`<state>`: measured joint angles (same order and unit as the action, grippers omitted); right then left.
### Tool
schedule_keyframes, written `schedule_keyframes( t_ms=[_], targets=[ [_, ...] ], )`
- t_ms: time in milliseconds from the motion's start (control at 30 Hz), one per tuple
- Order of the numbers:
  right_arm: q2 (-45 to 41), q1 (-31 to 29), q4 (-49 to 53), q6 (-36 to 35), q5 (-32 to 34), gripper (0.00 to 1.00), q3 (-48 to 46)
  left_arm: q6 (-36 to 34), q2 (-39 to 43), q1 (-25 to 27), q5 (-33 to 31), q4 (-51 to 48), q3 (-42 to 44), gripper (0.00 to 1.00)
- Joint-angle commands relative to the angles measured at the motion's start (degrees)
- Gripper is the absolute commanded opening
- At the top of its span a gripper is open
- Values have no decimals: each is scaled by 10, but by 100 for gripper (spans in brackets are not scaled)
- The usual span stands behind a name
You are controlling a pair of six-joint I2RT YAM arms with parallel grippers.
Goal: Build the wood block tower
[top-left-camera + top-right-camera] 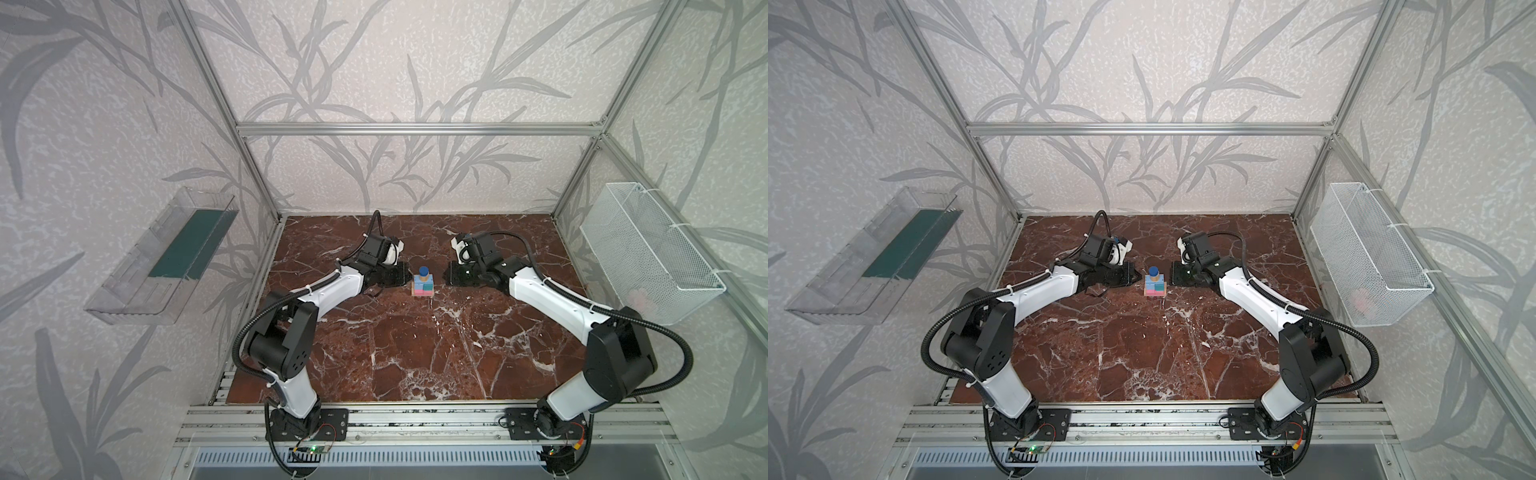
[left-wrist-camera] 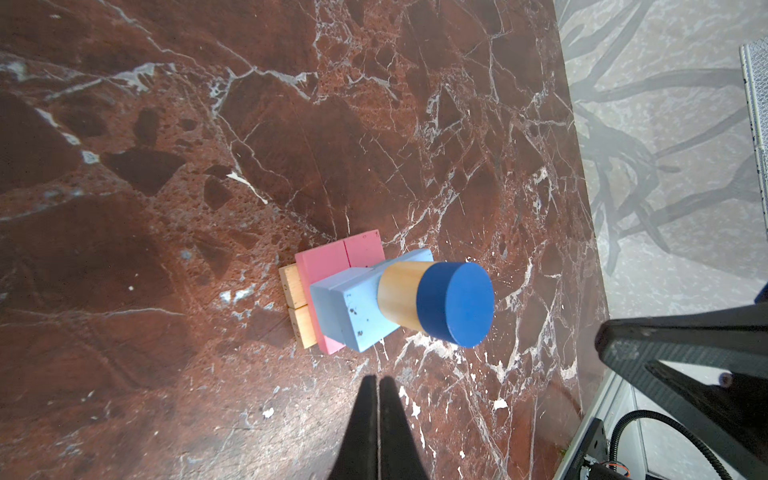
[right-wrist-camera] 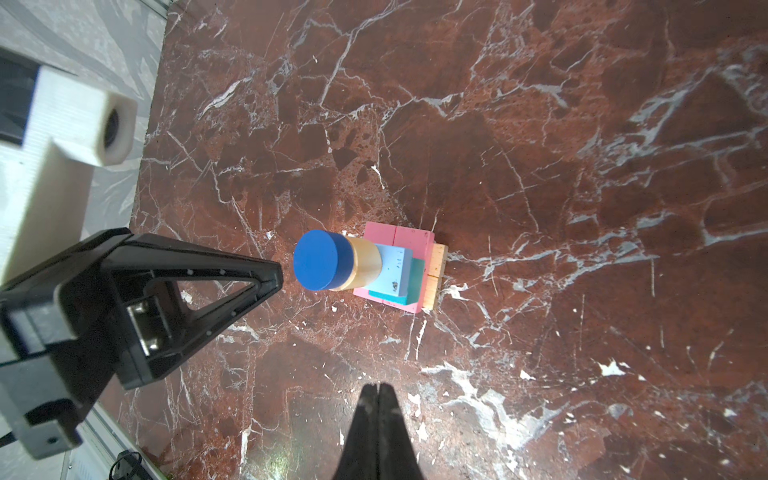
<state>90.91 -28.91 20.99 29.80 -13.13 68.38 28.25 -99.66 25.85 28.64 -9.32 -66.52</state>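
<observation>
**Block tower stands mid-surface, both jaws together and empty**

In both top views the tower [image 1: 423,284] [image 1: 1155,284] stands towards the back middle of the red-brown marble surface [image 1: 415,353]. It sits between the left arm [image 1: 328,291] and the right arm [image 1: 536,286]. Pink shows lowest at its front, light blue and teal above that, and a dark blue round piece is the tip. The left jaws and right jaws hover well above the surface on either side of it, and neither touches it. On the left wall hangs a clear tray [image 1: 124,291] with a dark green panel [image 1: 187,245] lying in it. On the right wall hangs a white wire basket [image 1: 648,249]. A faint pink shape [image 1: 642,299] shows low inside it, too blurred to tell what it is.

In the left wrist view the layers read clearly. Two tan bars [image 2: 297,303] lie side by side at the base, with two pink bars [image 2: 332,257] laid across them. Above come the light blue blocks [image 2: 357,307], then a tan cylinder [image 2: 399,295], capped by the dark blue cylinder [image 2: 455,303]. The left jaws are pressed together, holding nothing and clear of the tower.

In the right wrist view a teal cube [image 3: 415,274] sits beside a light blue block, under the tan cylinder. The right jaws are pressed together and empty. The left jaws point at the dark blue cylinder, with a strip of surface showing between them.
</observation>
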Motion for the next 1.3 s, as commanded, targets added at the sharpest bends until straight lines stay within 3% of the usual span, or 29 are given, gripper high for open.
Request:
schedule_keyframes(
  t_ms=[0, 1267],
  targets=[
    [-17, 3, -8, 5, -5, 0, -7, 8, -8, 3, 4, 25, -11, 0],
    [-13, 5, -6, 4, -8, 0, -16, 34, -29, 12, 22, 85, -7, 0]
  ],
)
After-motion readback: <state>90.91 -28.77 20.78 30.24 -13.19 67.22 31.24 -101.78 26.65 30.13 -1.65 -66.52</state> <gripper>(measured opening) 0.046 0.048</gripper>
